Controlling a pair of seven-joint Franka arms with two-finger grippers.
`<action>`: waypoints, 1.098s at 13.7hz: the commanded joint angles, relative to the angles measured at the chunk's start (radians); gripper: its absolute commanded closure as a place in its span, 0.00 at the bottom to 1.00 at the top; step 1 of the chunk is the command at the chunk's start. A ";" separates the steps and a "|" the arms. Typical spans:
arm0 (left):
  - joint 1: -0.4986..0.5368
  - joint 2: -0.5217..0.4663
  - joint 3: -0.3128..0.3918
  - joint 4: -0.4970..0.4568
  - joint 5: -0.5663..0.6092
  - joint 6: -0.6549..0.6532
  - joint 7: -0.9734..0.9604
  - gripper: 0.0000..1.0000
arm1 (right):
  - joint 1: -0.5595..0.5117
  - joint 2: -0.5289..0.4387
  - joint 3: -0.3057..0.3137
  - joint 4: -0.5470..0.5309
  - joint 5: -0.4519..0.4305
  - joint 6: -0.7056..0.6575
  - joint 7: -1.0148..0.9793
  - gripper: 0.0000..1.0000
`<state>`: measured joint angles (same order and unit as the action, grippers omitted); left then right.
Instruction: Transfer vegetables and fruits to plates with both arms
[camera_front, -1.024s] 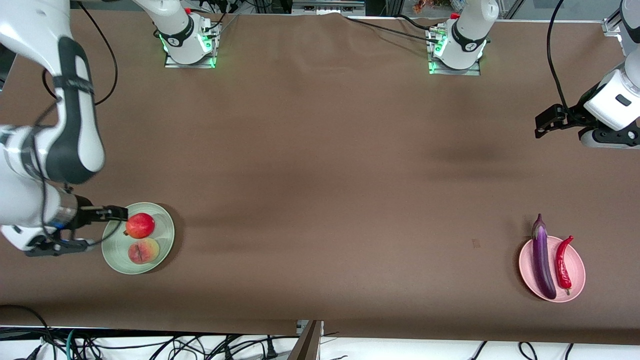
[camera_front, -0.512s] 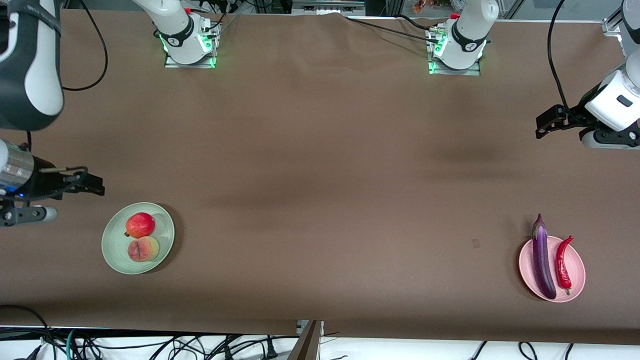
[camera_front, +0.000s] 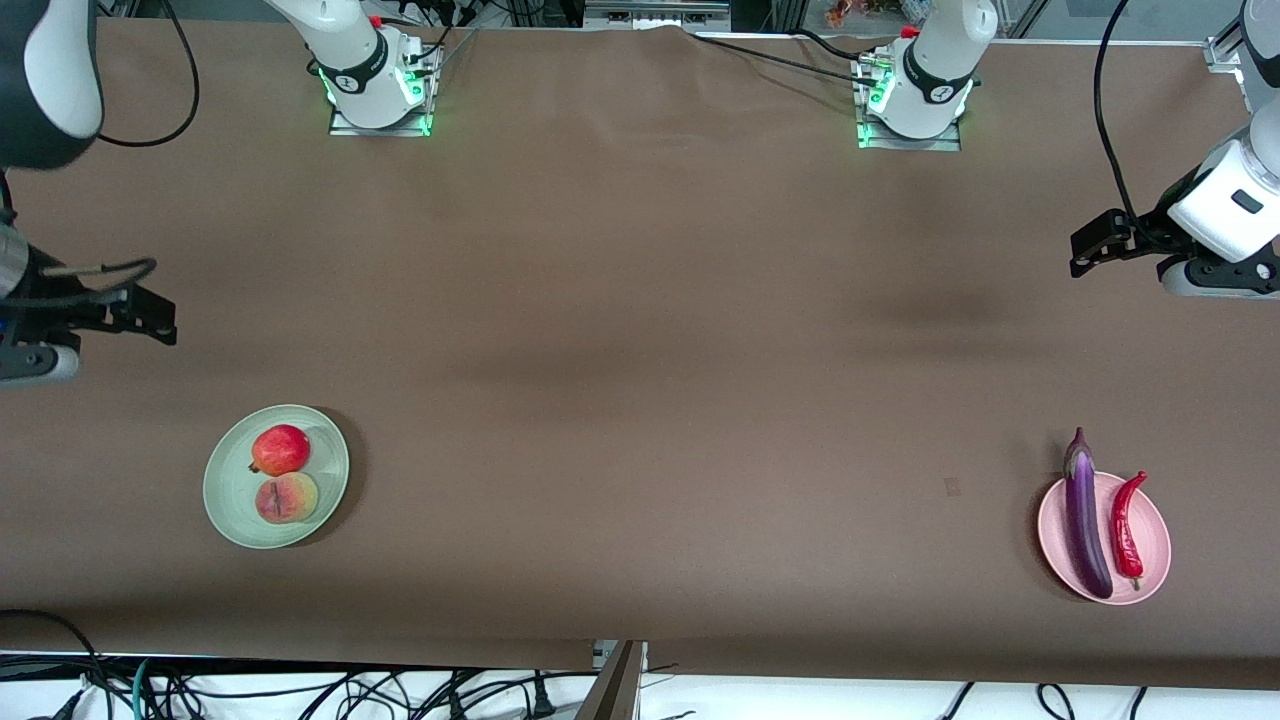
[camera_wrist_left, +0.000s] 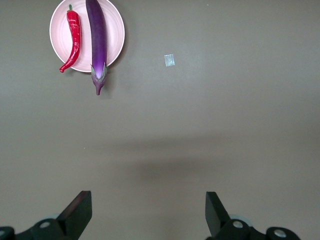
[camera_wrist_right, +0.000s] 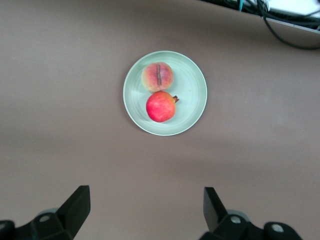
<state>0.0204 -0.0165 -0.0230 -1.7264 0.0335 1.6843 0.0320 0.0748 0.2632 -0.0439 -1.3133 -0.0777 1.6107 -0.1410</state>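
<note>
The red pomegranate (camera_front: 280, 450) and the peach (camera_front: 286, 498) lie on the mint green plate (camera_front: 226, 490) toward the right arm's end; the right wrist view shows the plate (camera_wrist_right: 192, 87), pomegranate (camera_wrist_right: 160, 106) and peach (camera_wrist_right: 157, 77). The purple eggplant (camera_front: 1086, 520) and red chili (camera_front: 1127, 527) lie on the pink plate (camera_front: 1156, 530) toward the left arm's end; the left wrist view shows the plate (camera_wrist_left: 114, 37), eggplant (camera_wrist_left: 96, 37) and chili (camera_wrist_left: 73, 37). My right gripper (camera_front: 150, 320) is open and empty, raised over bare table. My left gripper (camera_front: 1090, 250) is open and empty, raised over bare table.
A brown cloth covers the table (camera_front: 640, 350). A small pale tape mark (camera_front: 952, 486) sits on the cloth beside the pink plate. Cables (camera_front: 300, 690) hang along the table's edge nearest the front camera. The two arm bases (camera_front: 375, 85) (camera_front: 915, 95) stand along the farthest edge.
My right gripper has let go of the pomegranate on the green plate, risen and drawn away from it toward the arm bases. The left arm has barely moved.
</note>
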 joint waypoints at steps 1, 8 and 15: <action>0.010 0.012 -0.006 0.027 -0.017 -0.014 0.029 0.00 | -0.038 -0.100 0.030 -0.104 -0.021 0.003 -0.009 0.00; 0.013 0.012 -0.005 0.027 -0.020 -0.017 0.029 0.00 | -0.049 -0.125 0.073 -0.150 0.013 -0.077 0.065 0.00; 0.013 0.013 -0.005 0.027 -0.018 -0.012 0.028 0.00 | -0.043 -0.098 0.068 -0.133 0.006 -0.078 0.052 0.00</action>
<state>0.0237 -0.0156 -0.0231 -1.7262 0.0335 1.6843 0.0320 0.0403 0.1761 0.0168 -1.4340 -0.0761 1.5403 -0.0922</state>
